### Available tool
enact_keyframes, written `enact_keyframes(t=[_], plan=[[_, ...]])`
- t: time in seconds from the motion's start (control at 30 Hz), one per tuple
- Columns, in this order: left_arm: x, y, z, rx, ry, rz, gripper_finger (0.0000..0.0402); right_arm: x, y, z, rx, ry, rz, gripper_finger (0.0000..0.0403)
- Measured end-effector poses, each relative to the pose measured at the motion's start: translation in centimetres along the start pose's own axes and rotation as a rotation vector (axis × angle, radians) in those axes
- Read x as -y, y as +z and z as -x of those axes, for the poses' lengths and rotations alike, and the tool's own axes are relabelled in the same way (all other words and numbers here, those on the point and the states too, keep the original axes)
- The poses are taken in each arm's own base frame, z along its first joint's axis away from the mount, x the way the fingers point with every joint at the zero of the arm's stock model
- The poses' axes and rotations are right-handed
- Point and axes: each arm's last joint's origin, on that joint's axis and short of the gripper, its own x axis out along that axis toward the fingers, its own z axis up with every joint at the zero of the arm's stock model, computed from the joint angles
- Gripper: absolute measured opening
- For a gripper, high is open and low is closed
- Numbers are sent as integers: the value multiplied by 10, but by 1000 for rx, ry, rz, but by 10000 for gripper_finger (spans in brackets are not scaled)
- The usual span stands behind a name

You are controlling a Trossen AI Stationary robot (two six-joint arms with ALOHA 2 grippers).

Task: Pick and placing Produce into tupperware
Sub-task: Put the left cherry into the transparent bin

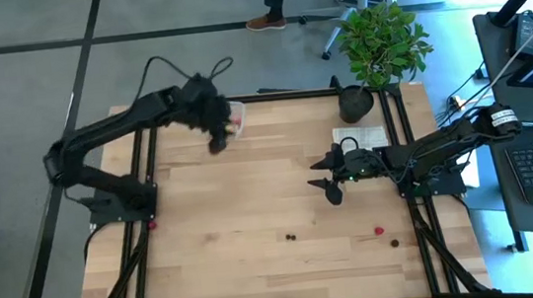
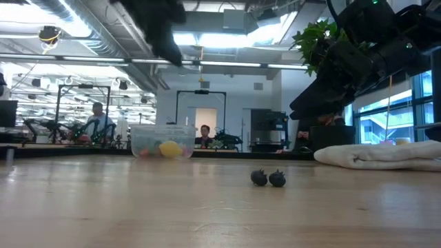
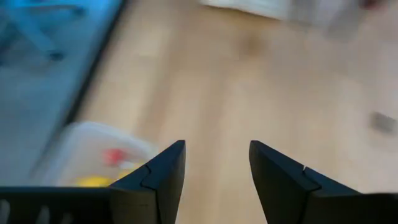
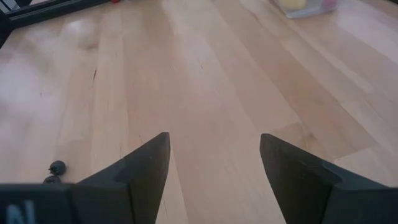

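A: From overhead, where is the small clear plastic rectangular tub (image 1: 235, 119)?
B: At the table's far left; the left gripper (image 1: 216, 140) hangs just beside it. The right gripper (image 1: 326, 176) sits right of centre over bare wood. Two dark berries (image 1: 291, 236) lie near centre, a red berry (image 1: 378, 228) and another dark one (image 1: 394, 243) toward the near right.

A: At table height?
B: The tub (image 2: 163, 140) holds yellow and pink pieces; the dark berries (image 2: 268, 178) touch each other, nearer the camera. A white cloth (image 2: 379, 154) lies on the right.

A: The left wrist?
B: Fingers (image 3: 166, 174) spread, empty, the tub (image 3: 87, 149) beside them.

A: The right wrist?
B: Fingers (image 4: 144, 167) parted, holding nothing; the berry pair (image 4: 55, 172) off to one side.
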Motion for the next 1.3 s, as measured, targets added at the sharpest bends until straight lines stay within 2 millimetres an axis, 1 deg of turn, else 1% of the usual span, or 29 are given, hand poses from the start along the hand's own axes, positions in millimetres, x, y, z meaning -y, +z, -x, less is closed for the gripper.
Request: enact_keyframes(t=[0.1, 0.23, 0.3, 0.4, 0.5, 0.63, 0.83, 1.07, 1.2, 1.3], plan=[[30, -8, 18, -43, -116, -42, 176, 0, 0, 0, -4, -1, 1, 252], [62, -22, 30, -175, -196, -3, 185, 0, 0, 0, -5, -1, 7, 252], [75, -28, 33, -242, -219, 24, 188, 0, 0, 0, -2, -1, 7, 252], [92, -35, 34, -322, -250, 8, 186, 0, 1, 0, 6, 2, 2, 252], [106, -43, 31, -371, -278, -22, 182, 0, 1, 0, 13, 5, -15, 252], [118, -58, 22, -440, -293, -53, 176, -1, 1, 0, 15, 5, -21, 252], [128, -88, 5, -586, -210, 44, 169, -1, 2, 0, 16, 6, -22, 252], [138, -120, -5, -740, -81, 283, 170, -1, 2, 0, 23, 8, -22, 252], [144, -142, -10, -814, 74, 457, 162, -1, 2, 0, 23, 7, -22, 252], [148, -160, -15, -854, 156, 487, 153, -1, 3, 0, 29, 9, -23, 252]])
